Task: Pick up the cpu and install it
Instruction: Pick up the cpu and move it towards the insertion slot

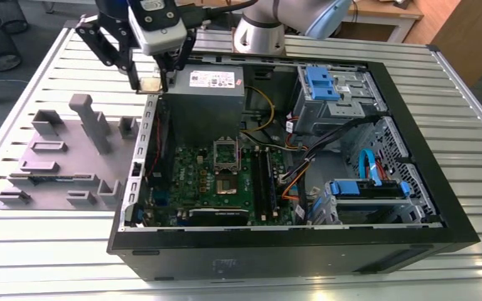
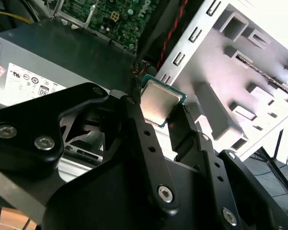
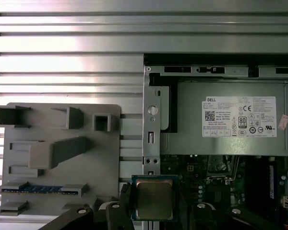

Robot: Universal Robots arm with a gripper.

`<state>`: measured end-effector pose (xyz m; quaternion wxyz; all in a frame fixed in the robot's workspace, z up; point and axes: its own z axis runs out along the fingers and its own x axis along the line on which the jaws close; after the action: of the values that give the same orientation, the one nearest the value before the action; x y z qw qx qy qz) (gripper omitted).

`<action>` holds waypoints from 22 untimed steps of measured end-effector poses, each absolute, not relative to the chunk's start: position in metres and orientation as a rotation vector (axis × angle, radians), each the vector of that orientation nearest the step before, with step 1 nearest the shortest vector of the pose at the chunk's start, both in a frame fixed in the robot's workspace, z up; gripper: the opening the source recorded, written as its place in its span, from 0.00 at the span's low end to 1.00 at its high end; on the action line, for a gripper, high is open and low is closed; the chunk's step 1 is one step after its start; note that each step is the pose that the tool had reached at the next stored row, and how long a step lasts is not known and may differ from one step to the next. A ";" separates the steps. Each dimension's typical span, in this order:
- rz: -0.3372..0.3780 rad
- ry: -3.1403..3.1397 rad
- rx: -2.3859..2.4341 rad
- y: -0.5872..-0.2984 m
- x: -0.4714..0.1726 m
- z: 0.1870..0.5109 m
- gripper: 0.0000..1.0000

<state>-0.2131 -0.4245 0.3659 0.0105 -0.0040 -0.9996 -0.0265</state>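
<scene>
Gripper (image 1: 150, 84) holds the cpu (image 2: 159, 101) over the open computer case (image 1: 442, 207).
On the slatted table (image 1: 40, 251), the case lies beside a grey fixture plate (image 1: 57, 182). Above the case wall facing that plate, by the power supply's (image 1: 203, 100) corner, the jaws clamp the cpu's opposite edges. Its silver top shows between the fingertips, clear of the green board (image 1: 199, 182).

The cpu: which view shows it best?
First wrist view: the cpu faces the camera, metal top square-on. The second wrist view shows it tilted in the claw; the exterior view, a small pale square.
</scene>
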 end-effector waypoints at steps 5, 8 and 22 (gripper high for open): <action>-0.082 -3.119 -0.013 -0.424 -0.199 0.366 0.47; -0.083 -3.119 -0.013 -0.424 -0.190 0.365 0.47; -0.083 -3.119 -0.013 -0.423 -0.157 0.365 0.47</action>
<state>-0.1566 -0.4227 0.3646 0.0105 -0.0040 -0.9996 -0.0265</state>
